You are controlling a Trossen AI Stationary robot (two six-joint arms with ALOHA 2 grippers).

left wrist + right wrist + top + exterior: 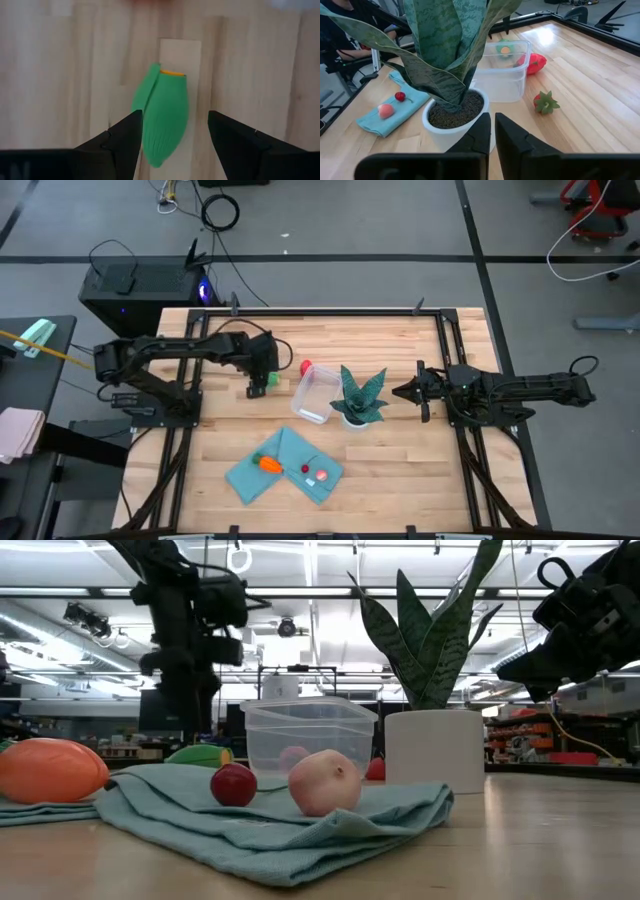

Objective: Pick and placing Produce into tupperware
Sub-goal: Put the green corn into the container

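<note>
A green oval toy food (162, 120) lies on the wooden table, left of the clear tupperware (315, 393). My left gripper (175, 145) is open above it, pointing down, one finger on either side. A red round piece (306, 367) lies at the box's far left corner. An orange carrot (269, 464), a small red cherry (400, 96) and a pink piece (385, 111) rest on the teal cloth (285, 465). A small red piece with green leaves (546, 102) lies by the plant. My right gripper (405, 392) is shut and empty, right of the potted plant (360, 395).
The spiky plant in its white pot (452, 117) stands right beside the tupperware (502, 70), between it and my right gripper. The teal cloth lies near the table's front edge. Black rails run along the table's left and right sides. Bare wood shows at the right front.
</note>
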